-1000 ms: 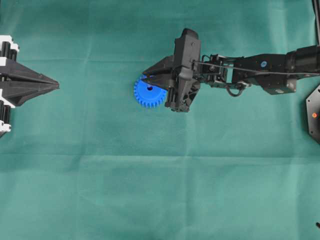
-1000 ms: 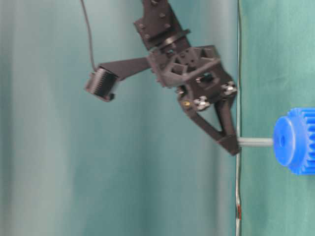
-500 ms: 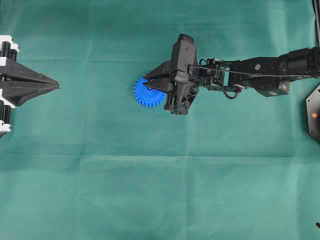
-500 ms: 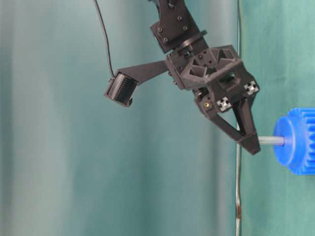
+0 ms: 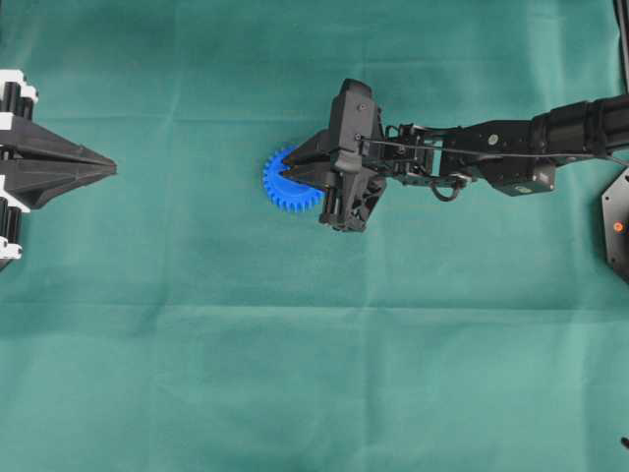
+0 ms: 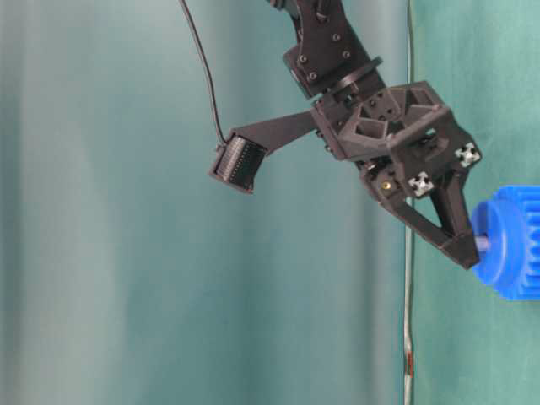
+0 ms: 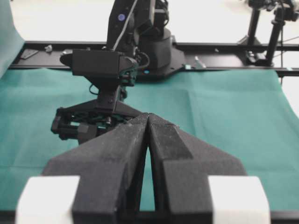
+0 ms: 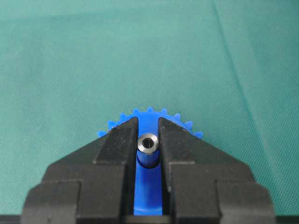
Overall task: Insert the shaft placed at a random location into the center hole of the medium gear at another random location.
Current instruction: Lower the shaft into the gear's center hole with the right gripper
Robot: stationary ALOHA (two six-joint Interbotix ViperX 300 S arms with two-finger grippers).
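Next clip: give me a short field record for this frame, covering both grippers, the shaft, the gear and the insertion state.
right gripper: shut on the shaft, tips at the hub
shaft: mostly sunk into the center hole, short stub showing
medium gear: flat on the green cloth
left gripper: shut, holding nothing, parked away from the gear
insertion: nearly seated, not released

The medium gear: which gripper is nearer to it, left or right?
Right. The right gripper is directly over the medium gear, holding the shaft. The left gripper sits far away at the table's edge.

shaft (image 8: 149, 143) upright, nearly all in hub | blue medium gear (image 5: 286, 189) flat on cloth
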